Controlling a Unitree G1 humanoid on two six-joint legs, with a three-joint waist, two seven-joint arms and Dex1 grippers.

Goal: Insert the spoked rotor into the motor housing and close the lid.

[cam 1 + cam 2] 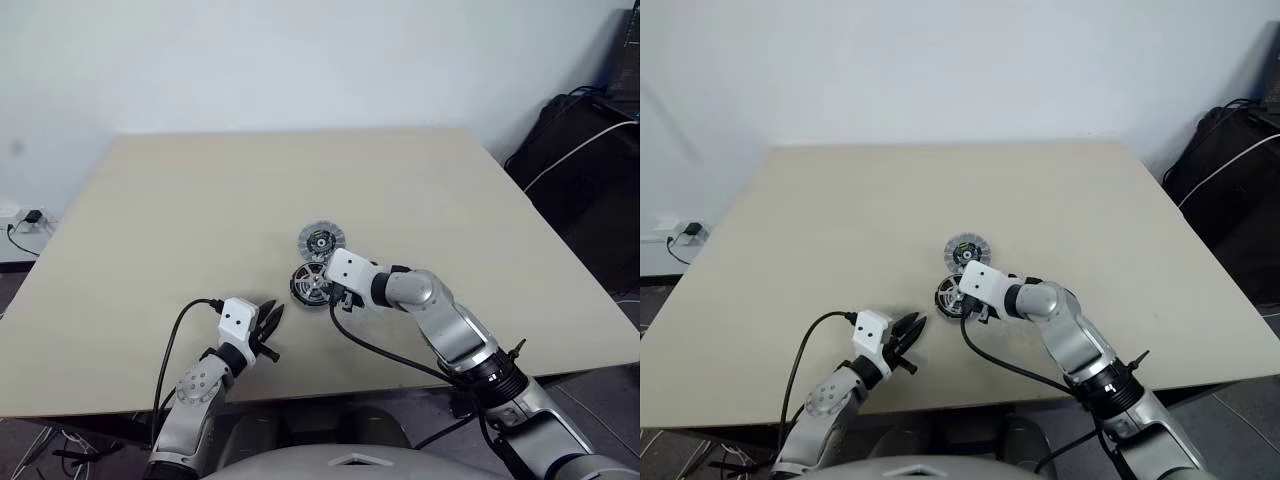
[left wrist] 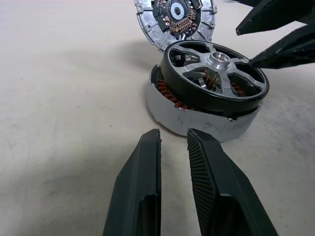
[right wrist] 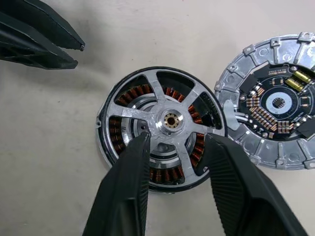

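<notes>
A pale beige counter stands against a plain white wall, its matte top bare apart from a small cluster of motor parts near the middle of its near half. The motor housing, a round shell ringed with copper-coloured windings, sits flat on the counter with the spoked rotor set into it; in the left wrist view the rotor's dark rim stands above the housing's silver wall and looks slightly tilted. The lid lies just beyond the housing on the far side, at or almost at its edge, dark circuit-dotted face up, not yet on the motor.

The right gripper hangs over the rotor from the right, its jaws apart, one finger on each side of the centre hub; whether they touch the spokes cannot be told. The left gripper rests low at the near left, aimed at the housing but short of it, jaws nearly together with a narrow gap and nothing between them.

To the right of the counter stands a black bag or case with a white cable draped over it. At the far left, a wall socket with a plug shows near the floor.
</notes>
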